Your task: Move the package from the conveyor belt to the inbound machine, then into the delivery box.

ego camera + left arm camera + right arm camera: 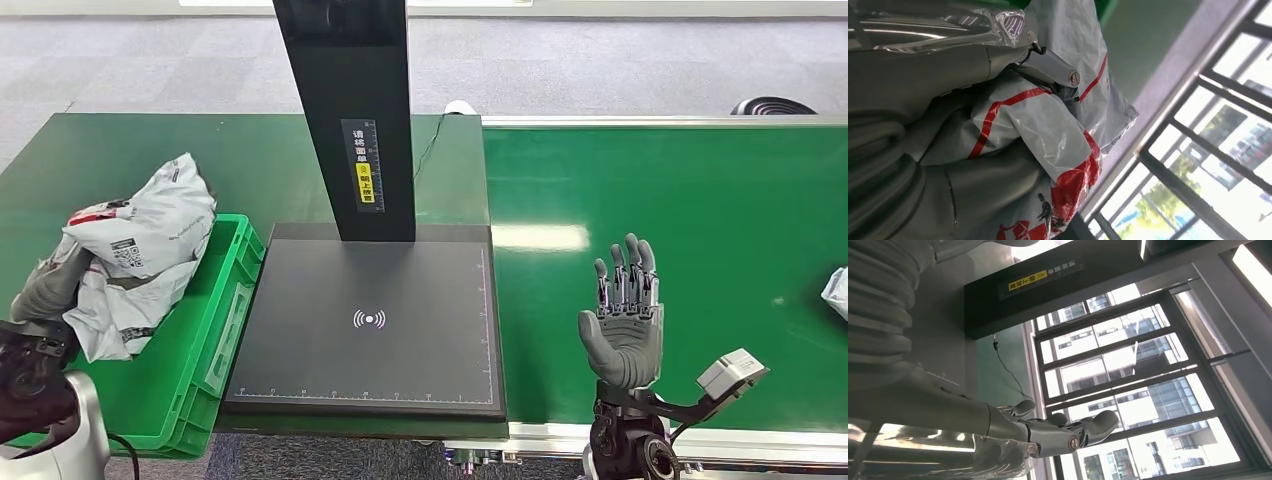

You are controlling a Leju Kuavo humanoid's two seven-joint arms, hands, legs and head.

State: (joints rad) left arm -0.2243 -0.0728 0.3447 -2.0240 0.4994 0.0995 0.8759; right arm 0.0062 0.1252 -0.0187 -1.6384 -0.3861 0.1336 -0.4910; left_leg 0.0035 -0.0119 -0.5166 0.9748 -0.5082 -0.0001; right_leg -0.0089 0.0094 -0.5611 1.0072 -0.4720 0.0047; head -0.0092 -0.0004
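The conveyor belt (pixel 680 200) is spanned beneath the right hand (pixel 625 320), whose fingers are spread and hold nothing. The inbound machine (pixel 370 320) is located between both hands. The package (pixel 140 250) is gripped by the left hand (pixel 45 290) above the delivery box (pixel 215 330).

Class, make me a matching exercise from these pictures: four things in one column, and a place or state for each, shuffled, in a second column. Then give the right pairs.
Things
1. package
2. right hand
3. inbound machine
4. delivery box

Places or states
A. green, beside the left edge of the machine's dark plate
B. open, above the conveyor belt
C. gripped by the left hand, above the box
D. between the box and the belt

Pairs: 1-C, 2-B, 3-D, 4-A
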